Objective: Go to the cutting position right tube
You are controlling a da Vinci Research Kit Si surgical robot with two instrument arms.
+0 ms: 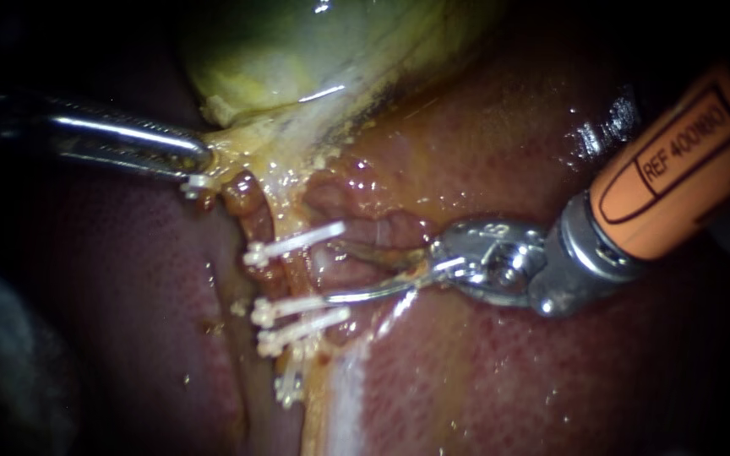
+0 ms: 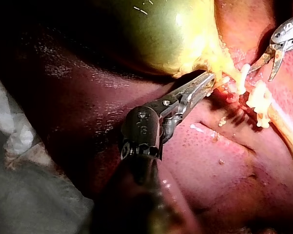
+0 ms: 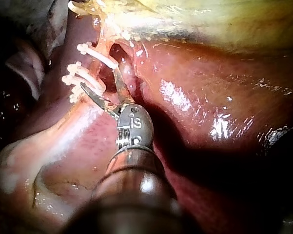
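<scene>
At nine o'clock from the right instrument (image 1: 337, 272), just beside its wide-open jaws, the right tube (image 1: 300, 272) runs twelve to six between clips (image 1: 297, 240); the left instrument (image 1: 200, 167) clamps the gallbladder (image 1: 297, 59) neck.

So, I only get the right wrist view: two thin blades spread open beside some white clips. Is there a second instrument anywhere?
Observer: Yes. In the endoscope view the left instrument comes in from the left, with its tip at the yellowish tissue just under the gallbladder.
Operator: Is it holding anything?
Observer: The left wrist view shows its jaws shut on that yellowish tissue.
Operator: And what does my own instrument look like further back?
Observer: In the endoscope view the right instrument has an orange sleeve on its shaft, just behind the metal wrist.
</scene>
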